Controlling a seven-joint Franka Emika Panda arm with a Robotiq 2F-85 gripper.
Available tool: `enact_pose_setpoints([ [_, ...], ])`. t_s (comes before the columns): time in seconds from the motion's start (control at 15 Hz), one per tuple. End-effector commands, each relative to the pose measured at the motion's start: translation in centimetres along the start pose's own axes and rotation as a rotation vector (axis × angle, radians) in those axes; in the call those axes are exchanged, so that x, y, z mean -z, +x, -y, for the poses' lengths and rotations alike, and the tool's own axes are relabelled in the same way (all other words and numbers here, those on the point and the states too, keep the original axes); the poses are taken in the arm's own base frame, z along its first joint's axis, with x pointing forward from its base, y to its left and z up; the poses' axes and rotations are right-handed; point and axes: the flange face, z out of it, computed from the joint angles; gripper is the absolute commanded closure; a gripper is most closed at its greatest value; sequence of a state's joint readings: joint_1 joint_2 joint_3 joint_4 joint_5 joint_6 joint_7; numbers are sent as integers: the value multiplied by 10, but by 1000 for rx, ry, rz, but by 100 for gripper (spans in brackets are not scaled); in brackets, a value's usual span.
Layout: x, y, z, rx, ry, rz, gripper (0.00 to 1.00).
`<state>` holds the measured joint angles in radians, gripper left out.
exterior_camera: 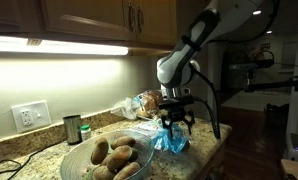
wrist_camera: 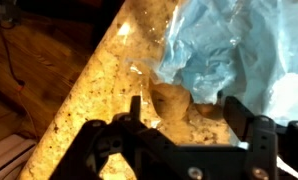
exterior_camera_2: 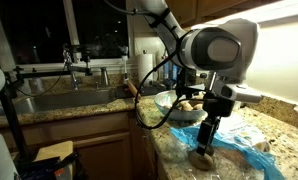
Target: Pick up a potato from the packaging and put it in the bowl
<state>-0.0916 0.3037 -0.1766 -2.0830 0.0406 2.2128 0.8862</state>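
A brown potato (wrist_camera: 170, 104) lies on the granite counter at the edge of the crumpled blue plastic packaging (wrist_camera: 229, 45), close to the counter's edge; it also shows in an exterior view (exterior_camera_2: 201, 159). My gripper (wrist_camera: 187, 115) is open just above it, with a finger on either side and not touching it. In both exterior views the gripper (exterior_camera: 176, 124) (exterior_camera_2: 205, 140) points down over the packaging (exterior_camera: 170, 142) (exterior_camera_2: 247, 150). A clear glass bowl (exterior_camera: 85, 152) (exterior_camera_2: 167, 98) holds several potatoes.
A metal can (exterior_camera: 72, 128) and a small green-topped jar (exterior_camera: 85, 130) stand behind the bowl by a wall outlet (exterior_camera: 29, 115). A bagged loaf (exterior_camera: 139, 103) lies at the back. A sink (exterior_camera_2: 59, 100) adjoins the counter. The counter edge (wrist_camera: 89, 90) drops to the floor.
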Motion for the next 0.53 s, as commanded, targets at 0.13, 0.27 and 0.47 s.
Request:
enact_pose_setpoints([
  [0.13, -5, -4, -6, -18, -14, 17, 0],
  [0.27, -5, -4, -9, -22, -20, 18, 0],
  [0.47, -3, -7, -14, -32, -29, 16, 0],
])
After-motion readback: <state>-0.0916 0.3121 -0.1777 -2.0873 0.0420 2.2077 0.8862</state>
